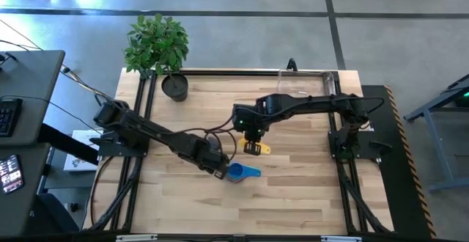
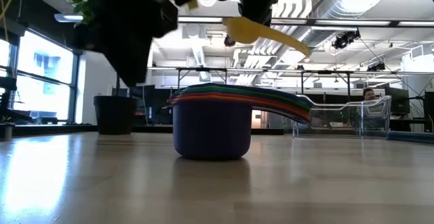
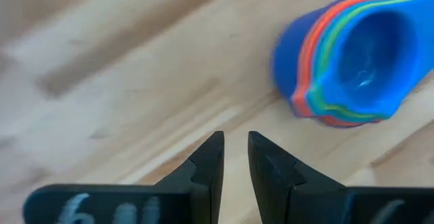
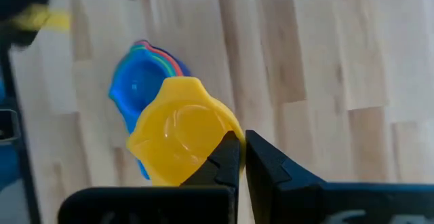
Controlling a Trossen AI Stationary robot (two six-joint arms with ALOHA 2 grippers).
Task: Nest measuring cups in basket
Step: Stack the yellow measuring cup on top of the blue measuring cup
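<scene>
A nested stack of measuring cups [image 1: 242,171], blue innermost, stands on its base near the table's middle; its handles [image 2: 285,105] point right in the low view. My right gripper [image 1: 253,145] hangs over the stack's far side, shut on the yellow cup [image 1: 261,149]. My left gripper [image 1: 220,170] sits low just left of the stack [image 3: 359,61], fingers a narrow gap apart and touching nothing. The clear basket [image 1: 308,82] stands at the table's far edge. My right gripper pinches the yellow cup between its two fingers at the edge of the bowl's rim [image 4: 222,141]; the fingers cover the exact spot. They come from above, pointing down. The cup is lifted clear above the stack and tilted, its long end [image 2: 288,42] slanting down.
A black plant pot [image 1: 174,86] with a leafy plant stands at the table's far left corner. The basket [image 2: 352,119] shows far right in the low view. Bare wood lies along the near side of the table [image 1: 242,213].
</scene>
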